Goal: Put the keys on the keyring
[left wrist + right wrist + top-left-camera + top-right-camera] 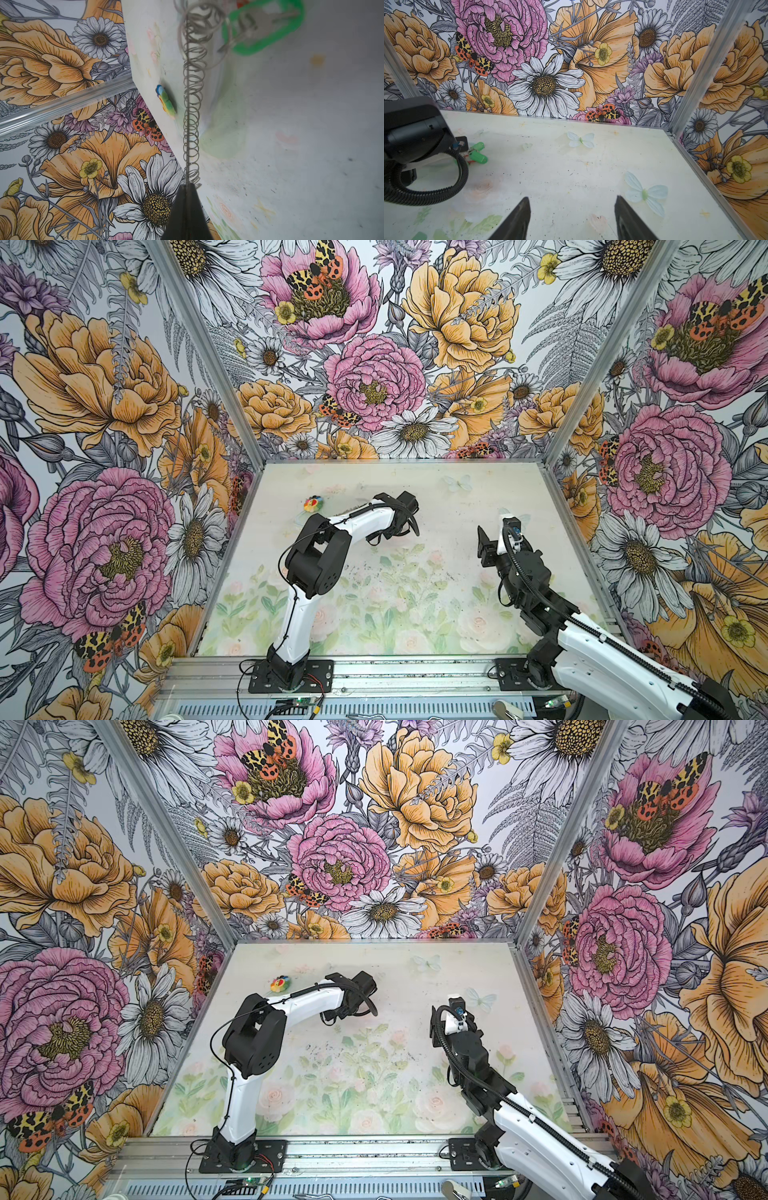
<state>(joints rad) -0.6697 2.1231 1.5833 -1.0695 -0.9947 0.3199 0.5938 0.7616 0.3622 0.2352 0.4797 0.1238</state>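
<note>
Jaws on the left pinch the keyring [192, 124] (keys [261, 27] blurred, partly cut off); right jaws stand apart.

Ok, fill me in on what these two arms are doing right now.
The left claw is shut on the keyring, holding it out over the table. Two green-headed keys sit at the ring's far end by its wire loops; whether they are threaded on is too blurred to tell. The right claw is open and empty, off to the side. A multicoloured toy lies untouched near the far left.
</note>
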